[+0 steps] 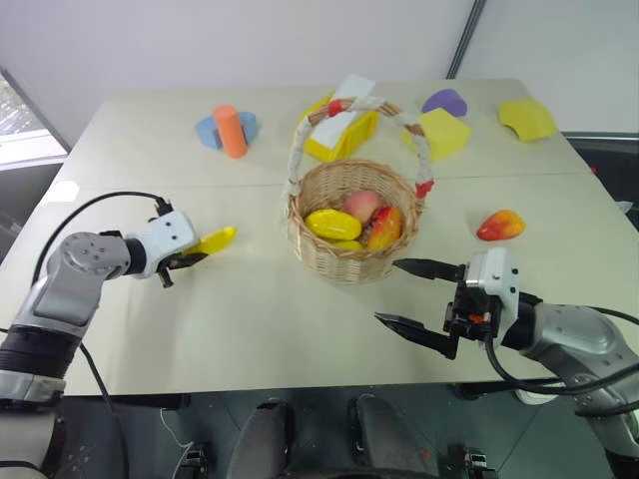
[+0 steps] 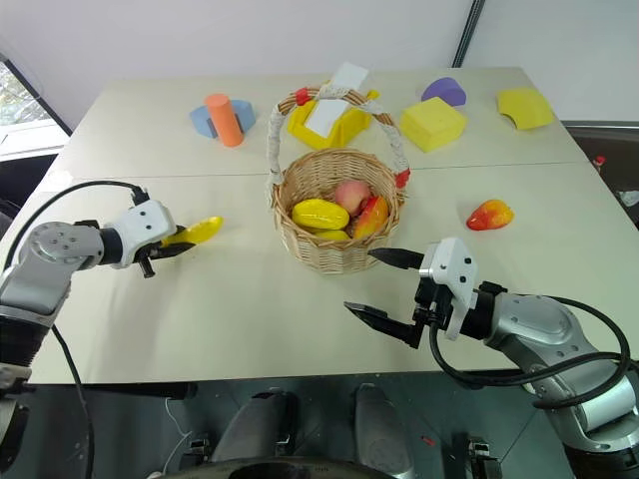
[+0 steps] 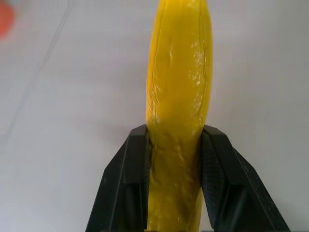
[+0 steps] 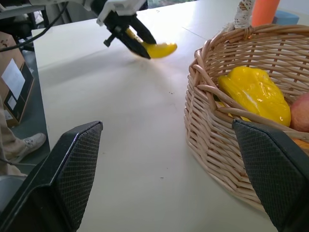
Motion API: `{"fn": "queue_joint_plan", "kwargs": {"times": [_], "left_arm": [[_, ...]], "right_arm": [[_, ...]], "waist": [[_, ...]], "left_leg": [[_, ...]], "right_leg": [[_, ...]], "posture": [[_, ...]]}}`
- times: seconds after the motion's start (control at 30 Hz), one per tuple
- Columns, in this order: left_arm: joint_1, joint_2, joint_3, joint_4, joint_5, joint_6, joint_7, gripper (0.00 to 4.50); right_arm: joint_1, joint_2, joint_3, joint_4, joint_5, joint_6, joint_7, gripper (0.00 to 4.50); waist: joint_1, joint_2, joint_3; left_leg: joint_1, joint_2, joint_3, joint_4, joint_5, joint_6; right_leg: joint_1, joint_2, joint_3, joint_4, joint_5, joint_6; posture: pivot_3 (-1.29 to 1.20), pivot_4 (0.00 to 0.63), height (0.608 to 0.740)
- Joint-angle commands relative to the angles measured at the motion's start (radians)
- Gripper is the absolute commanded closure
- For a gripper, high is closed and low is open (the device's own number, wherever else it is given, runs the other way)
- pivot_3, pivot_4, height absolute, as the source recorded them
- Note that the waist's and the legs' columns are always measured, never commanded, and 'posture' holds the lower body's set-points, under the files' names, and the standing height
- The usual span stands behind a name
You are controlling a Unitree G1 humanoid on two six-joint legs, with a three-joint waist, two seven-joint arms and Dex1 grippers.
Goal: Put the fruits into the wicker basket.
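The table (image 1: pixel 250 339) spreads pale under me, and near its middle stands the wicker basket (image 1: pixel 344 261), already holding several fruits, a yellow piece (image 1: pixel 332 224) among them. Off to my right a mango (image 1: pixel 501 226) lies alone on the table, well apart from the basket. My right gripper (image 1: pixel 411 293) hangs empty just in front of the basket, fingers spread wide. My left gripper (image 1: pixel 188 258) is clamped on the banana (image 1: pixel 216 239), to the left of the basket and apart from it. I hold the banana by one end, the rest jutting out past my pads. It looks light, smooth-skinned and somewhat glossy, likely slippery, so an end grip may let it swivel; nearer its middle would sit firmer.
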Motion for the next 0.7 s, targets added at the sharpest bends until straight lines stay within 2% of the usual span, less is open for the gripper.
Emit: {"fn": "queue_joint_plan", "kwargs": {"times": [0.03,0.13,0.2,0.3,0.43,0.5,0.6,0.7], "left_arm": [[0.009,0.005,0.192,-0.237,-0.249,0.159,-0.037,3.58],[0.019,0.02,0.234,-0.494,-0.422,0.322,-0.047,3.58],[-0.04,-0.03,0.162,-0.592,-0.459,0.388,0.009,3.58],[-0.137,-0.156,0.021,-0.64,-0.421,0.418,0.102,3.58],[-0.281,-0.339,-0.187,-0.542,-0.26,0.388,0.216,3.58],[-0.325,-0.373,-0.279,-0.479,-0.163,0.344,0.224,3.58],[-0.376,-0.412,-0.346,-0.373,-0.08,0.279,0.216,3.58],[-0.406,-0.459,-0.345,-0.299,-0.072,0.244,0.197,3.58]], "right_arm": [[-0.016,-0.013,-0.045,-0.024,0.011,-0.01,-0.002,0.0],[-0.039,-0.042,-0.088,0.002,0.025,0.008,0.006,0.0],[-0.057,-0.058,-0.113,0.023,0.04,0.02,0.011,0.0],[-0.082,-0.071,-0.136,0.041,0.057,0.039,0.013,0.0],[-0.097,-0.082,-0.15,0.04,0.061,0.057,0.002,0.0],[-0.098,-0.081,-0.156,0.023,0.065,0.068,-0.014,0.0],[-0.089,-0.075,-0.171,-0.004,0.073,0.084,-0.043,0.0],[-0.076,-0.065,-0.176,-0.032,0.077,0.097,-0.075,0.0]], "waist": [[0.0,-0.001,0.0],[0.001,-0.002,0.001],[0.005,-0.002,0.0],[0.011,-0.001,0.0],[0.009,-0.003,0.001],[0.004,-0.003,0.001],[-0.003,-0.002,0.0],[0.0,-0.002,0.001]], "left_leg": [[0.0,0.0,0.0,0.0,0.0,0.0],[-0.001,0.0,0.0,0.0,0.0,0.0],[0.0,-0.001,0.0,0.0,0.0,0.0],[0.002,-0.001,-0.002,0.002,0.0,0.0],[0.002,-0.001,-0.002,0.003,0.0,0.0],[0.001,-0.002,-0.002,0.003,0.0,0.0],[0.002,-0.001,0.0,0.002,0.0,0.0],[0.002,-0.001,-0.001,0.002,0.0,0.0]], "right_leg": [[0.0,0.0,0.0,0.0,0.0,0.0],[0.0,-0.001,0.0,0.0,0.0,0.0],[0.001,-0.002,0.0,-0.001,0.0,0.0],[0.005,-0.001,-0.001,0.0,0.0,0.0],[0.004,0.001,-0.001,0.0,0.0,0.0],[0.004,0.003,-0.001,0.0,0.0,0.0],[0.003,0.003,0.0,0.0,0.0,0.0],[0.003,0.003,-0.001,0.0,0.0,0.0]], "posture": [[0.0,0.15,0.74],[0.0,0.15,0.74],[0.0,0.15,0.74],[0.0,0.15,0.74],[0.0,0.15,0.74],[0.0,0.15,0.74],[0.0,0.15,0.74],[0.0,0.15,0.74]]}}
